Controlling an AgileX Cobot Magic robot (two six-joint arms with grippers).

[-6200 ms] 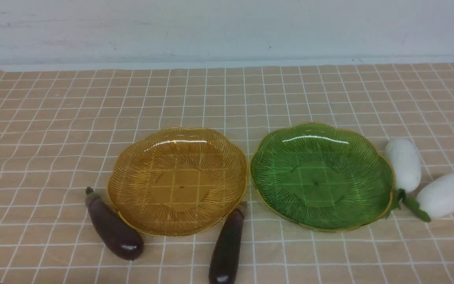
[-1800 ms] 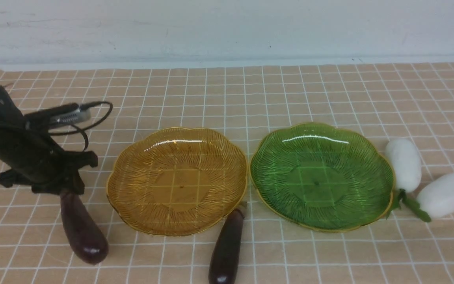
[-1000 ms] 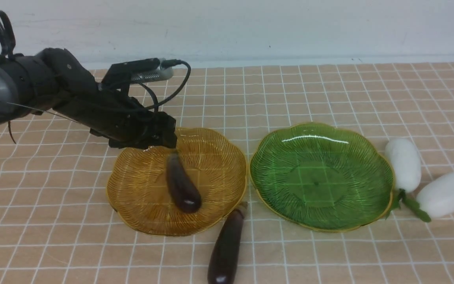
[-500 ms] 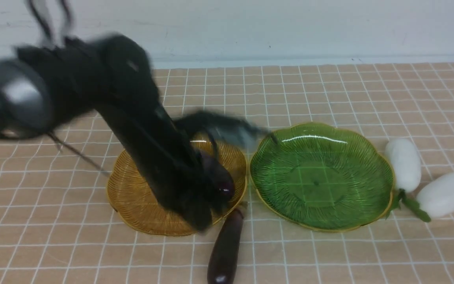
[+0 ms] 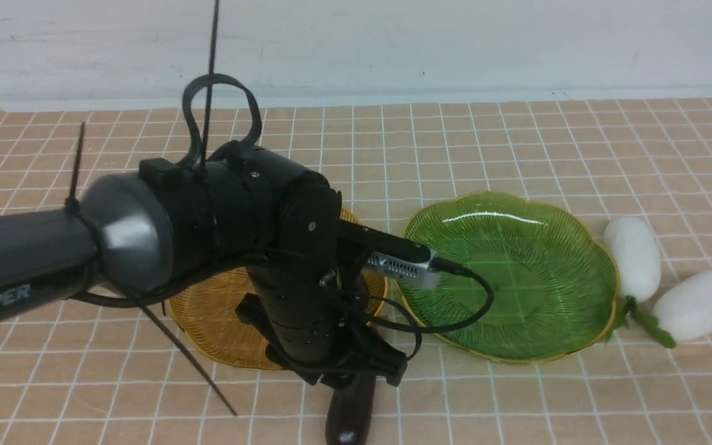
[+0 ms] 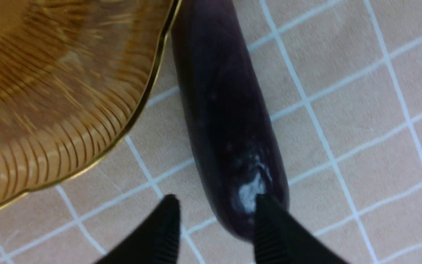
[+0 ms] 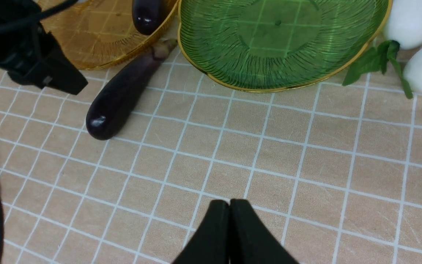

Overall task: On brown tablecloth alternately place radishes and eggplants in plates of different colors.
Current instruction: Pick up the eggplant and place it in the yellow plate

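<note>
Eggplant (image 7: 147,16) moved into amber plate (image 7: 101,35), clearest in right wrist view, left pincer (image 6: 216,216) spread, right pincer (image 7: 229,205) pressed together

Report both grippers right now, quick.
Left gripper: open, holding nothing, above the eggplant outside the amber plate.
Right gripper: closed, holding nothing.

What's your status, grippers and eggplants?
Left gripper open over the loose eggplant, nothing held. Right gripper shut, empty. Other eggplant in amber plate. Left arm partly blocks front view.
</note>
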